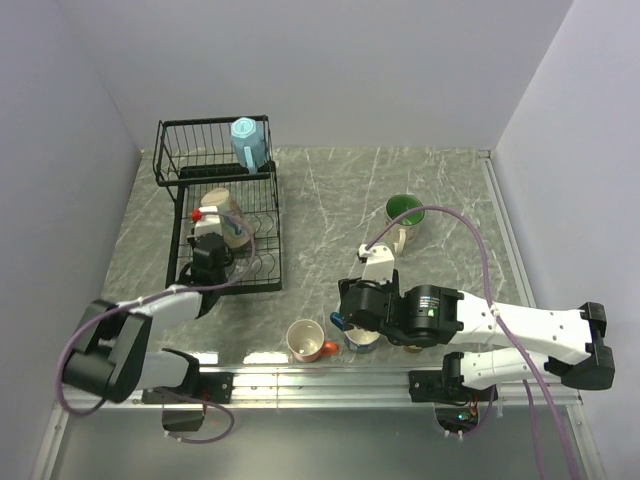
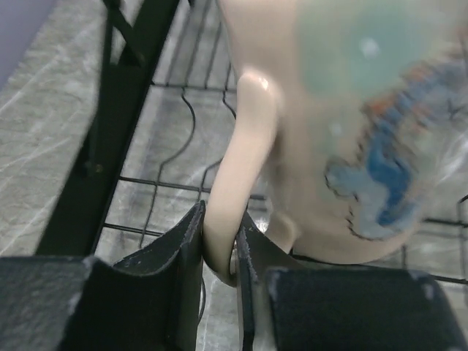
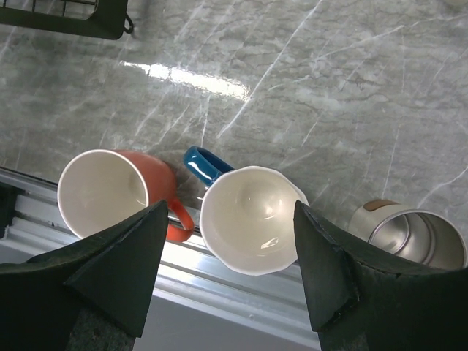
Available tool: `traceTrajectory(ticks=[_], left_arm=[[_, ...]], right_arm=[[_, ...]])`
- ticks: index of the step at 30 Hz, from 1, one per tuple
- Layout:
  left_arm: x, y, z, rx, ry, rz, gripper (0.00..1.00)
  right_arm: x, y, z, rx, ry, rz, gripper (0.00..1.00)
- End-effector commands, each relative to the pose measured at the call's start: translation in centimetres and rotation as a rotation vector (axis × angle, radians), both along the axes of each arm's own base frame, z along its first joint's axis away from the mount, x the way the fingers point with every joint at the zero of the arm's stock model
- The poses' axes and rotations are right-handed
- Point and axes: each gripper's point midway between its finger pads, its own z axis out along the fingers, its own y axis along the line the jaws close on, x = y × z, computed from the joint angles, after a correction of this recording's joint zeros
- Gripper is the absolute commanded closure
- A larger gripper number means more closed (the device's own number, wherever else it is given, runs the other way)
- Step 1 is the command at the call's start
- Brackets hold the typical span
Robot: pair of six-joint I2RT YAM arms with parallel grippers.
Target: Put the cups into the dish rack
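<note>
The left tool (image 2: 219, 245) is clamped on the handle (image 2: 245, 161) of the cream mug (image 2: 351, 110), which sits over the wires of the dish rack's (image 1: 215, 205) lower tier. The right tool (image 3: 228, 219) has its jaws spread wide and holds nothing. It hangs over the dark blue mug (image 3: 252, 223), well to the right of the dish rack and nearer the arm bases, with the orange-red mug (image 3: 110, 190) and the metal cup (image 3: 417, 238) flanking it.

A light blue mug (image 1: 245, 143) sits in the rack's upper basket, and a green-lined mug (image 1: 403, 212) stands alone well right of the rack.

The table (image 1: 330, 200) is glossy grey veined marble, enclosed by pale walls (image 1: 350, 70). The rack sits close to the left and back walls, with open marble to its right. An aluminium rail (image 1: 330, 378) edges the near side.
</note>
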Motion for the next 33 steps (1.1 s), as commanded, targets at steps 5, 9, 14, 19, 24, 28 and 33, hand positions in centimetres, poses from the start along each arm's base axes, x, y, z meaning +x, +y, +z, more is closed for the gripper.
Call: traceTrajectory(ticks=[5, 9, 14, 19, 24, 28, 33], left_arm=[[0.1, -1.2, -4.2, 0.100, 0.236, -0.094, 0.70], [0.4, -1.2, -4.1, 0.109, 0.231, -0.091, 0.34], [0.9, -1.6, -4.0, 0.102, 0.234, -0.101, 0.30], [1.0, -1.6, -2.6, 0.098, 0.224, -0.090, 0.24], [1.4, -4.5, 1.2, 0.010, 0.141, -0.241, 0.04], [1.4, -6.4, 1.2, -0.035, 0.166, -0.334, 0.01], [1.1, -7.1, 0.8, -0.044, 0.219, -0.378, 0.17]], right_arm=[[0.4, -0.1, 0.2, 0.038, -0.008, -0.058, 0.24], [0.3, -0.4, -0.3, 0.044, 0.001, -0.073, 0.24], [0.3, -0.6, -0.6, 0.043, 0.010, -0.093, 0.24], [0.3, -0.7, -0.8, 0.039, 0.007, -0.101, 0.24], [0.5, -0.5, -0.9, 0.048, 0.001, -0.105, 0.24], [0.7, -0.1, -0.8, 0.048, -0.007, -0.105, 0.25], [1.2, 0.1, -0.2, 0.038, -0.033, -0.104, 0.24]])
